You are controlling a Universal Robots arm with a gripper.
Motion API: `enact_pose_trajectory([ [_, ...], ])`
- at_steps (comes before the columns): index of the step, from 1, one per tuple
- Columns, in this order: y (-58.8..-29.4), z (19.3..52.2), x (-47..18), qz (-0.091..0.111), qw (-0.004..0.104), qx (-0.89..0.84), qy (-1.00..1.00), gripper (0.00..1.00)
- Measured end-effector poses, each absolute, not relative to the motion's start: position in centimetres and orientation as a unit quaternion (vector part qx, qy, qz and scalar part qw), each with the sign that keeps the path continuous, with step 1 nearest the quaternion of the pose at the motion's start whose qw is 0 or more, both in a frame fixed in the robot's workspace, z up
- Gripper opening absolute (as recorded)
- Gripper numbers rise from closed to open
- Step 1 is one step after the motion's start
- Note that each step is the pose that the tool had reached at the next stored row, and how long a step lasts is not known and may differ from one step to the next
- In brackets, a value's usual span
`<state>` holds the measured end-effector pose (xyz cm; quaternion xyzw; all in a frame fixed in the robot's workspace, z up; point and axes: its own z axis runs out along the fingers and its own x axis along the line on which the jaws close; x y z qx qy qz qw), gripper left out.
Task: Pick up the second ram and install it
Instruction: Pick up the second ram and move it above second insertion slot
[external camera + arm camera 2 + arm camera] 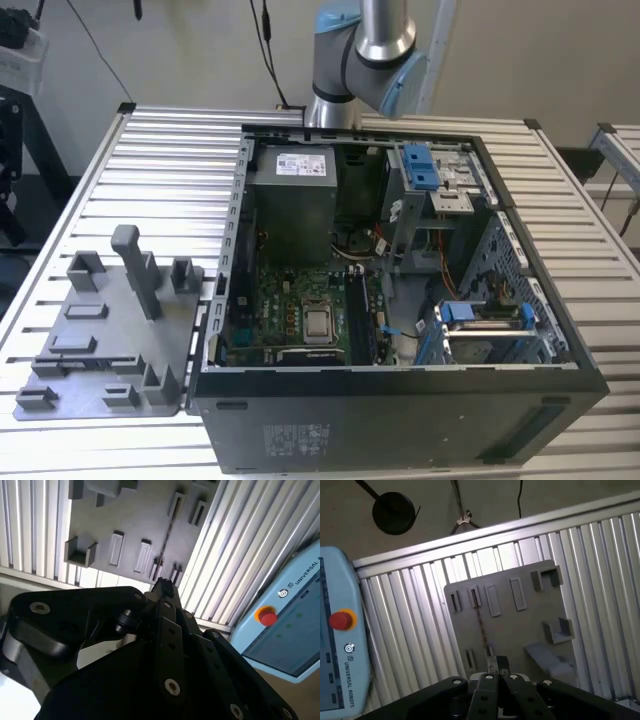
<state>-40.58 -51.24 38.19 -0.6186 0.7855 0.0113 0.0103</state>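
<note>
The second ram [167,540] [481,627] stands on edge as a thin dark line in the grey fixture tray [125,515] [520,630], held between small slotted holders. The neighbouring pair of holders is empty. In both wrist views my gripper [162,584] [498,664] hangs well above the tray, lined up with the near end of the stick and not touching it. Its fingertips look shut with nothing between them. In the exterior view the tray [100,340] lies at the exterior view's left. The arm [360,50] rises out of the picture at the top.
An open black computer case [400,410] lies on the slatted metal table [170,170], beside the tray. Inside it are a green motherboard [290,310], a grey power supply [292,195] and blue drive brackets [420,165]. A light-blue pendant with a red button [267,616] [342,620] lies beyond the table's edge.
</note>
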Motion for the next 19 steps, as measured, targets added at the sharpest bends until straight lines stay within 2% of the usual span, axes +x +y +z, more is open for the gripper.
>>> enact_pose_trajectory([
  [19, -51.24, 38.15, -40.58, 0.012, 0.010, -0.692, 0.722, 0.11],
])
